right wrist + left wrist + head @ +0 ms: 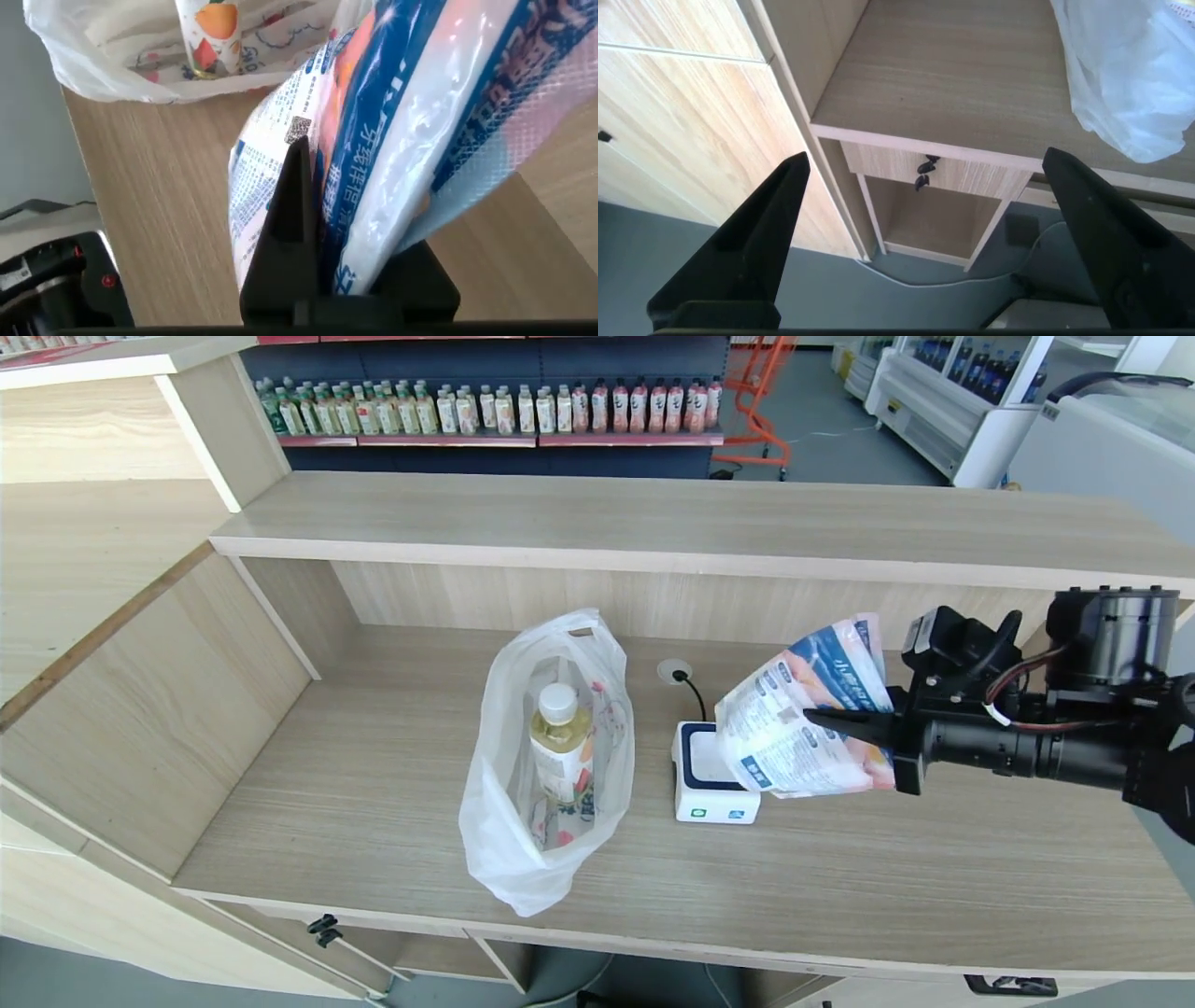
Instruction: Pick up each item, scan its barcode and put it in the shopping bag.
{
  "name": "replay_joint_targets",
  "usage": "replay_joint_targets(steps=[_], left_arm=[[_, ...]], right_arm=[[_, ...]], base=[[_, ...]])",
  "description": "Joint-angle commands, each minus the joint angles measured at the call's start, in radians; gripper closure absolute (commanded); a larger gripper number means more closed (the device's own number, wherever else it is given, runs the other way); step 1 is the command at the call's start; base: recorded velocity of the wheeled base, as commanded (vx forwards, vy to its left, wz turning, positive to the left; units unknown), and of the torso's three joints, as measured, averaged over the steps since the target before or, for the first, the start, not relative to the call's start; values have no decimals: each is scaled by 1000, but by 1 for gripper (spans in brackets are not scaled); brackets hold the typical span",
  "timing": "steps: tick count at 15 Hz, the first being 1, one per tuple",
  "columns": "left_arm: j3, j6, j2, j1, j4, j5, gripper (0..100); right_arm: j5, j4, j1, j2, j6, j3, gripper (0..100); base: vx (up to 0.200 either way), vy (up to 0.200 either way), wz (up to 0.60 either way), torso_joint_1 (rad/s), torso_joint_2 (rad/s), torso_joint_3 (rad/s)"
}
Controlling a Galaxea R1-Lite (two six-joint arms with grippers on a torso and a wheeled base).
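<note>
Your right gripper [831, 721] is clamped on the snack packet [794, 751], one finger laid across its printed face and the other hidden behind it; the packet hangs in the air above the counter [373, 784], its lower corner over the right side of the scanner [711, 789] as the head view shows it, and whether it touches the scanner you cannot tell; the small-print face is turned upward, toward the head camera, but from the packet's place over the scanner judge this as the scanning step; the packet's long axis runs tilted, low end by the scanner and high end up and back toward the rear wall. What the coming move turns on: the shopping bag [504, 840] lies to the robot's left of the packet, just past the scanner, so the carry would go leftward across the scanner; the right arm already has the packet and looks well placed for the drop. The bag stands with its mouth open upward; a bottle [560, 737] with a white cap stands upright inside it, with something coloured lower down that you cannot make out; free space shows on the bottle's right, the side the packet would come from. Your left gripper [924, 159] has its fingers spread wide and empty, hanging off the counter's near edge, left of the bag.
</note>
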Motion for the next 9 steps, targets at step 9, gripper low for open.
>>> replay_joint_targets(steps=[9], left_arm=[[0, 0, 0, 0, 0, 0, 0]], right_arm=[[91, -384, 58, 329, -64, -29, 100]], base=[[0, 0, 0, 0, 0, 0]])
